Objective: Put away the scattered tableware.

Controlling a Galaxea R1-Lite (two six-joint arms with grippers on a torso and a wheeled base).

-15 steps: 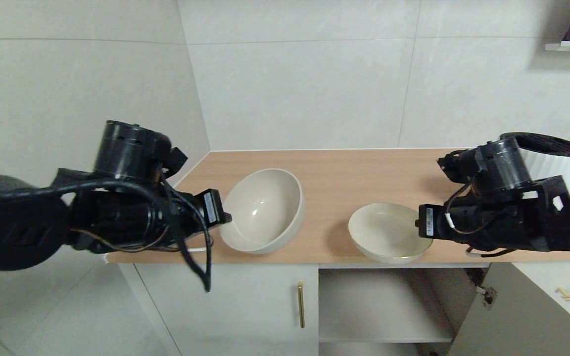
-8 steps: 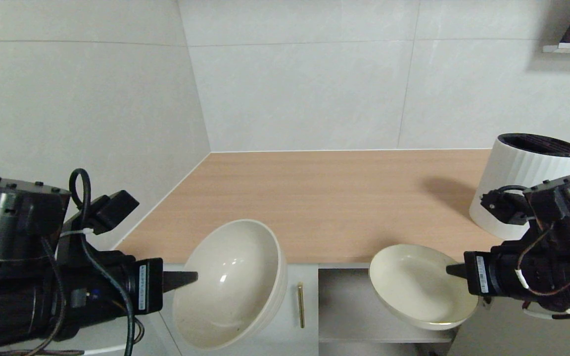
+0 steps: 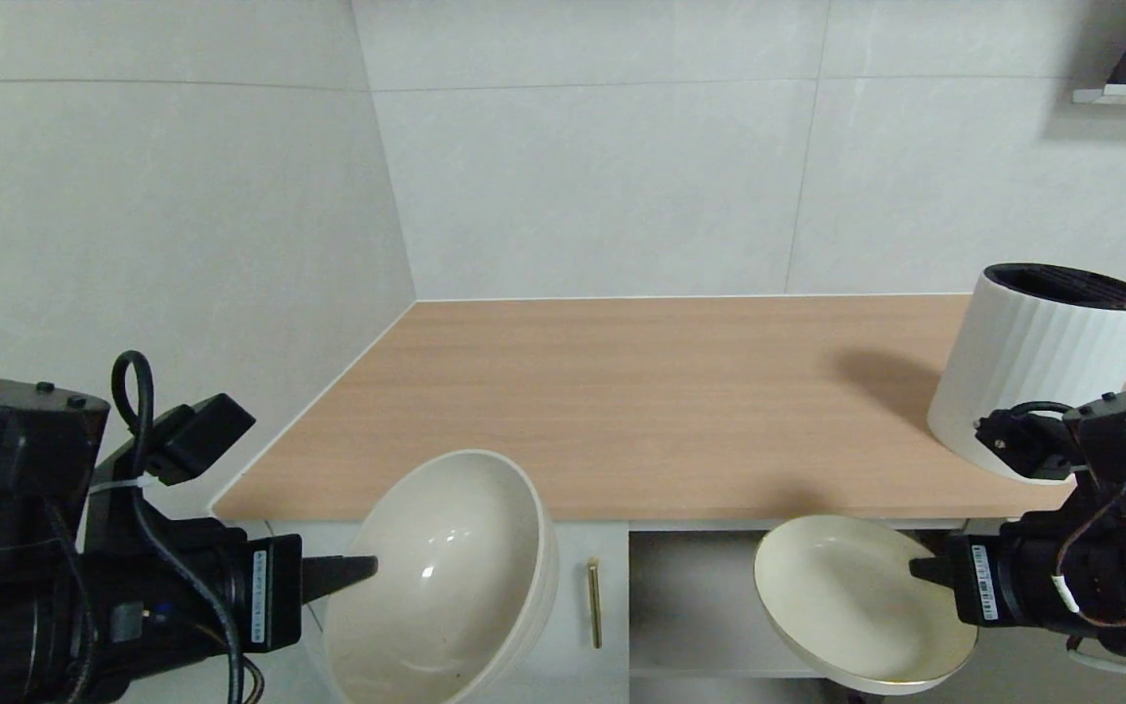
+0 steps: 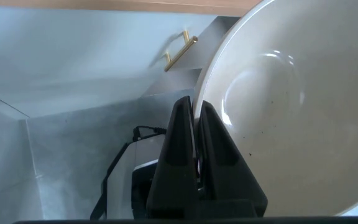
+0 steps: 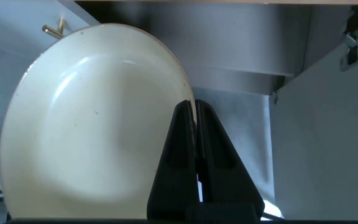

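The left hand (image 3: 365, 566) is closed on the deep bowl (image 3: 446, 577), its two fingers pinching the rim on the side nearest the arm. In the left wrist view one finger lies inside the wall and the other outside, with the rim between them. From that grip the bowl reaches away toward the robot's right, tipped so that its hollow faces up and outward. It hangs off the counter (image 3: 622, 411), below the front edge and in front of the closed cabinet door (image 3: 573, 626), just beside the brass handle (image 3: 593, 601).

The right hand (image 3: 915, 568) is likewise shut on the shallow bowl (image 3: 846, 601), clamping the rim on the side nearest its own arm (the fingers stand narrow, one on each face of the rim). This bowl stretches from the fingertips toward the robot's left, slightly tilted, with its hollow upward. It is held clear of the counter, lower than the front edge, before the open cabinet (image 3: 690, 596), whose shelf (image 3: 719, 671) shows behind it.

The two bowls are well apart. A white ribbed container (image 3: 1042, 362) stands on the counter's right end, above the right arm.
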